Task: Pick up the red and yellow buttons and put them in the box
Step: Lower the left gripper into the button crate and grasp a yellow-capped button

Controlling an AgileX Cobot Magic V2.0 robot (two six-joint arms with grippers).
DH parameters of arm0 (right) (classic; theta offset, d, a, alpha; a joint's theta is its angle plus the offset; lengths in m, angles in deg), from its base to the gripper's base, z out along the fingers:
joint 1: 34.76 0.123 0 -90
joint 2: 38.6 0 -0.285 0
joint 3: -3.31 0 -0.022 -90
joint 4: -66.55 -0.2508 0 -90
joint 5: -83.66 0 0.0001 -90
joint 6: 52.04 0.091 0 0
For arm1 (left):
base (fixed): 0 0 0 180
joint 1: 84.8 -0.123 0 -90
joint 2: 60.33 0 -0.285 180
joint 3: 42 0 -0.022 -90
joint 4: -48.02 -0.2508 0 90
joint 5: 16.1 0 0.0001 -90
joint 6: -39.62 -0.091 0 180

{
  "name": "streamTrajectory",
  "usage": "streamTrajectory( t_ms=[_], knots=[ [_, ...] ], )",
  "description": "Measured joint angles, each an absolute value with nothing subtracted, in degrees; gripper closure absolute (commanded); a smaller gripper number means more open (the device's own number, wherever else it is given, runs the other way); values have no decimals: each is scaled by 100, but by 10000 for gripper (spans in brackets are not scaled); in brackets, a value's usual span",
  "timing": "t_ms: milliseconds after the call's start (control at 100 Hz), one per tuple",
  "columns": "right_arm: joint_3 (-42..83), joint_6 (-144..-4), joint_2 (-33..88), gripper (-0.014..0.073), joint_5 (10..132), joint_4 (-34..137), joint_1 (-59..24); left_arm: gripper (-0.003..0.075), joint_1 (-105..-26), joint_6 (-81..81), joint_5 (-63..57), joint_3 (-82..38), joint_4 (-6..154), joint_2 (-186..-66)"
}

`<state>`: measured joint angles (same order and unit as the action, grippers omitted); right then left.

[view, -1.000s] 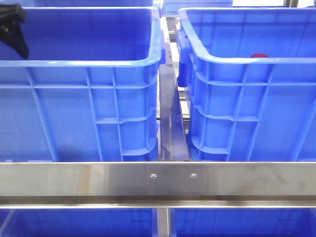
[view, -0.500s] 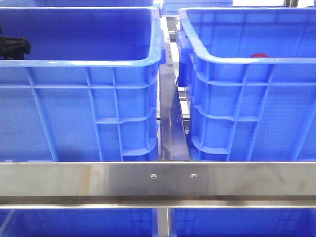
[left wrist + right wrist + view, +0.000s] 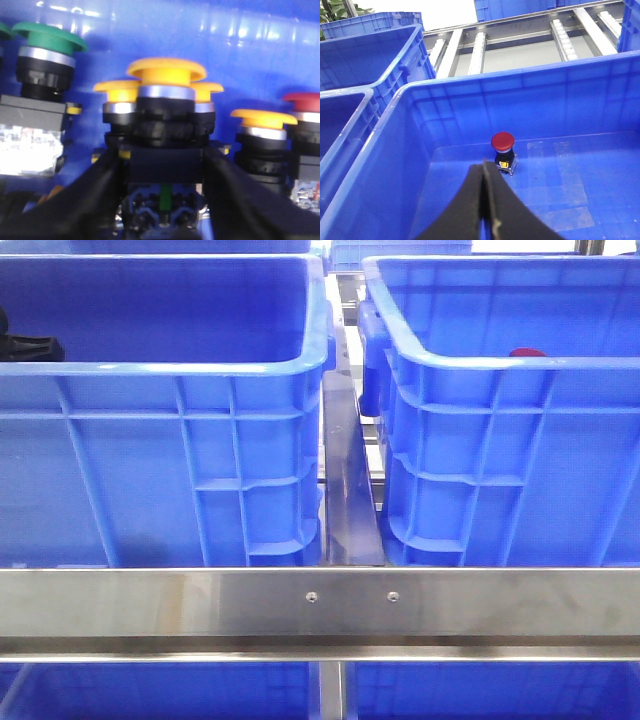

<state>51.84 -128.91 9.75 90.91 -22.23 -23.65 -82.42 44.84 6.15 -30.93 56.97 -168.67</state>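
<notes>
Inside the darker left crate (image 3: 170, 368), my left gripper (image 3: 165, 170) has its black fingers (image 3: 100, 192) pressed against both sides of the black body of a yellow button (image 3: 166, 74). In the front view only a bit of that gripper (image 3: 25, 345) shows over the crate rim. A red button (image 3: 502, 141) stands upright on the floor of the box (image 3: 470, 82), the bright right crate (image 3: 480, 362). Its red cap (image 3: 527, 352) peeks over the near rim. My right gripper (image 3: 484, 165) hangs above the box, shut and empty, short of the red button.
Around the held button stand more yellow buttons (image 3: 263, 119), a green one (image 3: 47, 37) and another red one (image 3: 305, 101). A steel rail (image 3: 320, 605) crosses in front of both crates, with a narrow steel divider (image 3: 348, 490) between them. Roller tracks (image 3: 480, 45) lie behind.
The left gripper has sunk lower into the left crate, so less of it shows over the rim. The red button in the box has not moved.
</notes>
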Motion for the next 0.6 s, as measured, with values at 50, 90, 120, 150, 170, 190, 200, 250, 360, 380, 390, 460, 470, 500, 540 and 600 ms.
streamTrajectory(
  t_ms=[50, 90, 120, 150, 170, 190, 200, 250, 360, 380, 390, 460, 470, 500, 540, 600],
  knots=[
    [5184, -12891, 975, 661, 9091, -2223, -2365, 669, -8242, 4484, 614, -3102, 5697, -16857],
    [5184, -12891, 975, 661, 9091, -2223, -2365, 713, -8242, 4484, 614, -3102, 5697, -16832],
    [5184, -12891, 975, 661, 9091, -2223, -2365, 738, -8242, 4484, 625, -3102, 5697, -16810],
    [5184, -12891, 975, 661, 9091, -2223, -2365, 739, -8242, 4484, 634, -3102, 5697, -16777],
    [5184, -12891, 975, 661, 9091, -2223, -2365, 739, -8242, 4484, 648, -3102, 5697, -16744],
    [5184, -12891, 975, 661, 9091, -2223, -2365, 739, -8242, 4484, 659, -3102, 5697, -16704],
    [5184, -12891, 975, 661, 9091, -2223, -2365, 739, -8242, 4484, 660, -3102, 5683, -16691],
    [5184, -12891, 975, 661, 9089, -2223, -2365, 739, -8242, 4484, 698, -3102, 5654, -16543],
    [5184, -12891, 975, 661, 9089, -2223, -2365, 739, -8242, 4484, 879, -3102, 5495, -16187],
    [5184, -12891, 975, 661, 9089, -2223, -2365, 739, -8242, 4484, 933, -3102, 5468, -16108],
    [5184, -12891, 975, 661, 9089, -2223, -2365, 739, -8242, 4484, 972, -3102, 5445, -16054],
    [5184, -12891, 975, 661, 9089, -2223, -2365, 739, -8229, 4471, 1165, -3102, 5334, -15771],
    [5184, -12891, 975, 661, 9089, -2223, -2365, 739, -8229, 4471, 1180, -3102, 5334, -15741],
    [5184, -12891, 975, 661, 9089, -2223, -2365, 739, -8195, 4435, 1267, -3102, 5284, -15615],
    [5184, -12891, 975, 661, 9089, -2223, -2365, 739, -8143, 4378, 1362, -3102, 5253, -15417],
    [5184, -12891, 975, 661, 9089, -2223, -2365, 739, -8024, 4315, 1486, -3091, 5226, -15096]
  ],
)
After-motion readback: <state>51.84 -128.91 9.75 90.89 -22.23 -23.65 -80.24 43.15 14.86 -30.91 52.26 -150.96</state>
